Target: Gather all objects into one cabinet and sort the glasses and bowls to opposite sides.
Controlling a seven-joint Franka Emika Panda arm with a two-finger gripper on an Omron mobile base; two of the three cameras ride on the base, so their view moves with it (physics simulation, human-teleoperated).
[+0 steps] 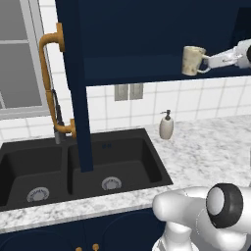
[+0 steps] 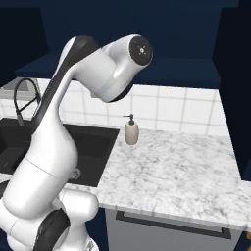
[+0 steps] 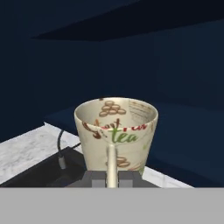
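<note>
Dark navy cabinet (image 1: 147, 39); fingers (image 3: 112, 178) pinch mottled cream mug (image 1: 192, 60) handle.

Arm (image 2: 54, 147): glossy white rounded shells, with a dark charcoal band running along the upper link. Joint caps (image 1: 224, 205) are black rings around grey discs; the wrist cap carries a small central marking. Gripper (image 3: 112, 178): pale grey hand, with short, dark grey, block-shaped fingertips (image 3: 93, 177).
</note>
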